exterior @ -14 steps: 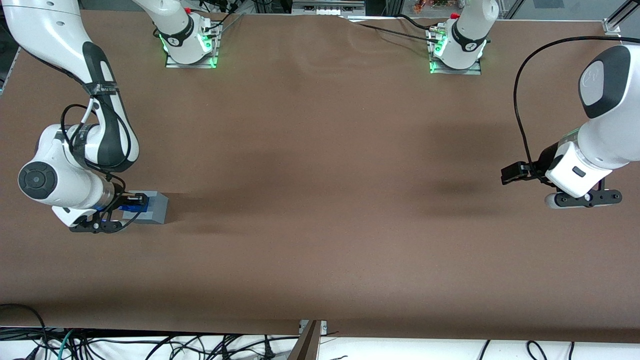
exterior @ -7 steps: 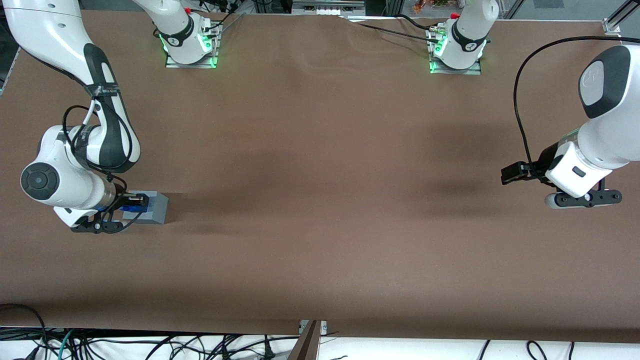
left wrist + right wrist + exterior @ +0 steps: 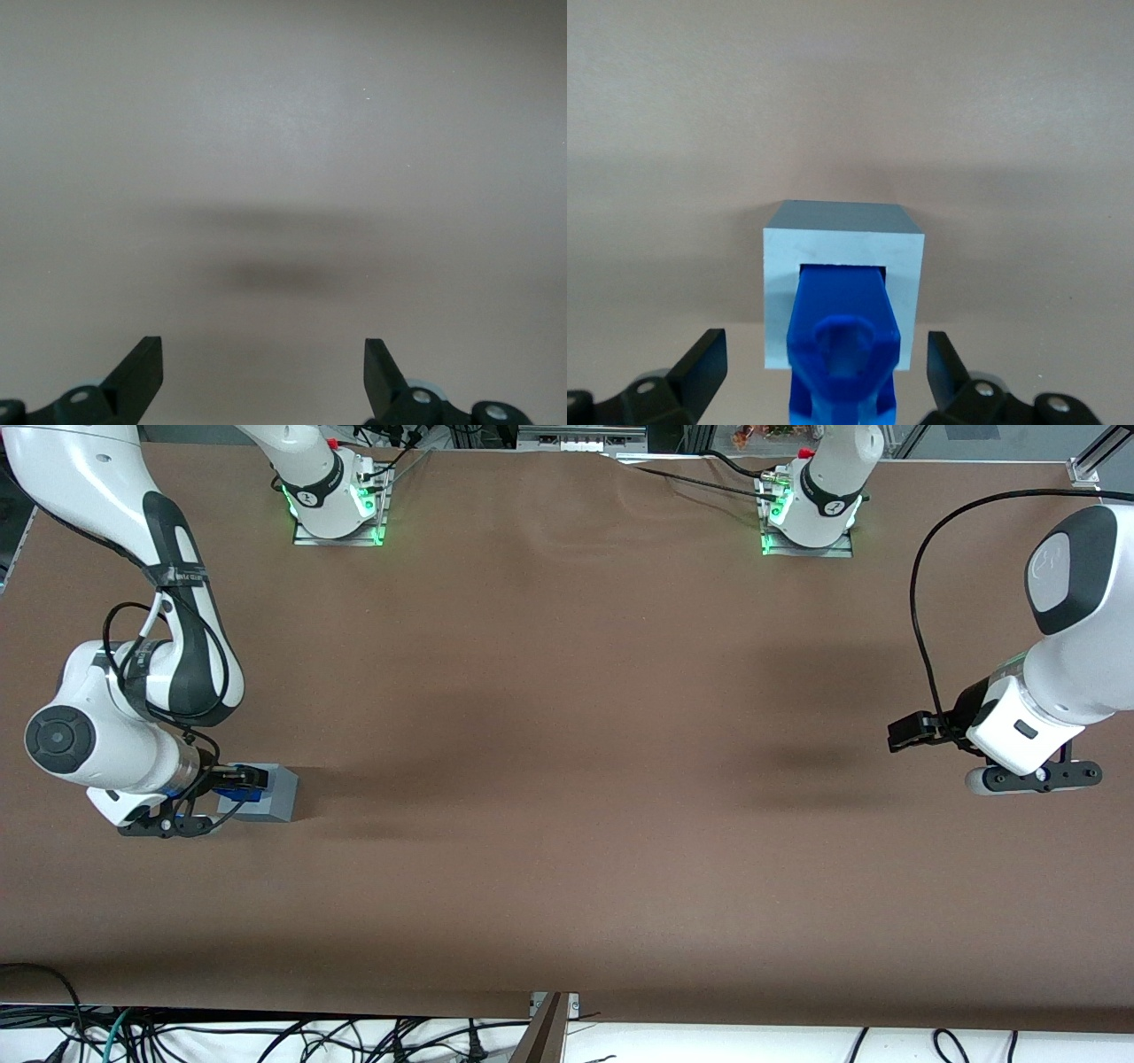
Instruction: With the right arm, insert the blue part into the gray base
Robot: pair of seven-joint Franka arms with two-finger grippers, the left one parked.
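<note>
The gray base [image 3: 778,266] is a light-grey cube on the brown table, at the working arm's end. The blue part [image 3: 837,305] stands in the square recess in the cube's top and sticks up out of it. My right gripper [image 3: 826,343] hovers straight above it, open. Its two black fingertips [image 3: 709,347] stand wide apart on either side of the blue part, with gaps between. From the front, the gripper [image 3: 237,778] covers most of the blue part [image 3: 244,791] over the gray base [image 3: 282,795].
The brown table [image 3: 567,779] stretches wide toward the parked arm's end. Two arm bases [image 3: 337,505] with green lights sit at the table edge farthest from the front camera. Cables [image 3: 266,1036] hang below the near edge.
The right arm's wrist and elbow have shifted slightly away from the cube and upward. The grey cube and the blue part stay where they were.
</note>
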